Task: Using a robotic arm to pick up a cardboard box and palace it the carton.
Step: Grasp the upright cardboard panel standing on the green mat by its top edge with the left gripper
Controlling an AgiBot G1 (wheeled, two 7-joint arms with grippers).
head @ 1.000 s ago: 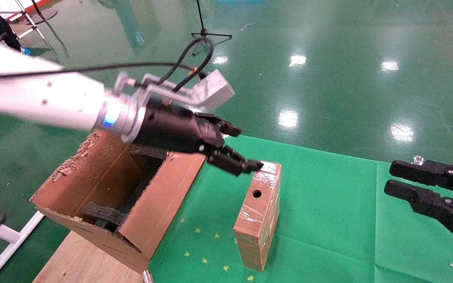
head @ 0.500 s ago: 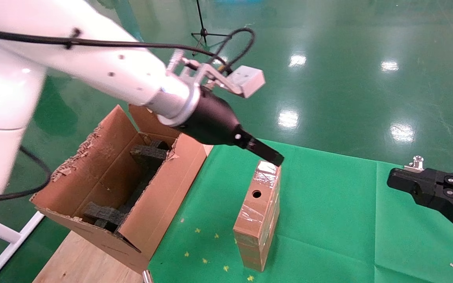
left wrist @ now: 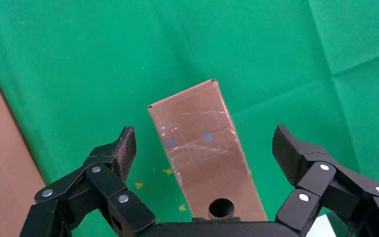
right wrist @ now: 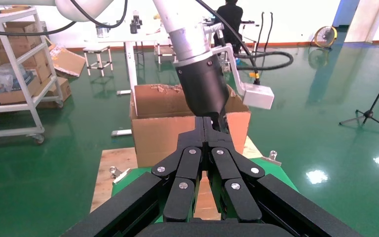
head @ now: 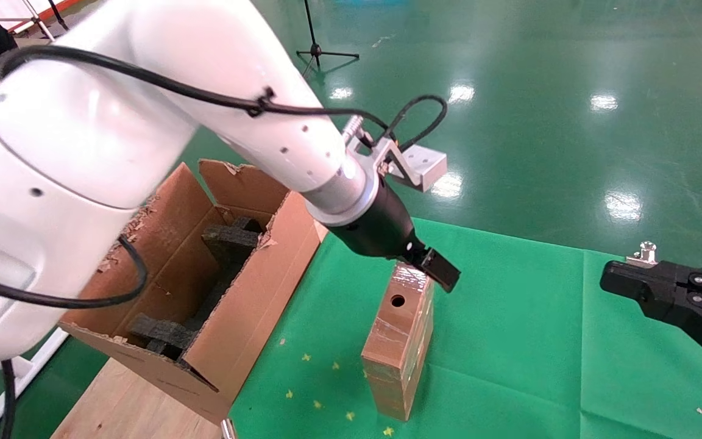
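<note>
Since the earlier frame the robotic arm (head: 217,116) had swung lower, bringing the left gripper (left wrist: 205,148) directly over the cardboard box (head: 401,341), which stood on end beside the carton (head: 247,317). Only the left wrist view showed its fingers (left wrist: 118,150) spread wide, astride the box without touching; the right gripper (right wrist: 207,140), parked right of the box, was pressed together

The right claw (right wrist: 208,129) hides most of the cardboard box (right wrist: 205,200).

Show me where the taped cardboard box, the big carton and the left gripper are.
cardboard box (head: 401,329), head view, taped narrow face below the hole.
carton (head: 247,323), head view, outer side wall.
left gripper (left wrist: 202,153), left wrist view, midway between its open fingertips.
</note>
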